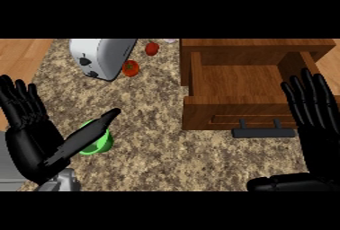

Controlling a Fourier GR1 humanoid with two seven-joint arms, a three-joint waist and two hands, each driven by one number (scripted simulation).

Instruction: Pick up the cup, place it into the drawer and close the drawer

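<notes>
Left hand [30, 134], at the view's left edge: fingers straight and spread, pointing up, with the thumb stretched out to the right across the top of the cup [98, 140]. The thumb lies over the cup, but nothing curls round it, so the cup is not grasped; whether thumb and cup touch cannot be told. The cup, green, stands on the counter [166, 157], partly hidden by that thumb, well left of the drawer [235, 85].

Right hand [319, 117], at the view's right edge: open, fingers straight and up, resting in front of the drawer's right side and holding nothing.

The drawer, of wood, stands pulled open with nothing seen inside it; its dark handle [263, 132] faces the robot. Beyond the cup, at the counter's far side, lie a toaster [100, 56] and two tomatoes [131, 68].

Progress, judged from this layout: at the start. The cup is neither lifted nor carried, and the drawer is not yet shut. Remaining steps are grasping, lifting, carrying rightward, placing inside, then pushing the drawer front closed.
</notes>
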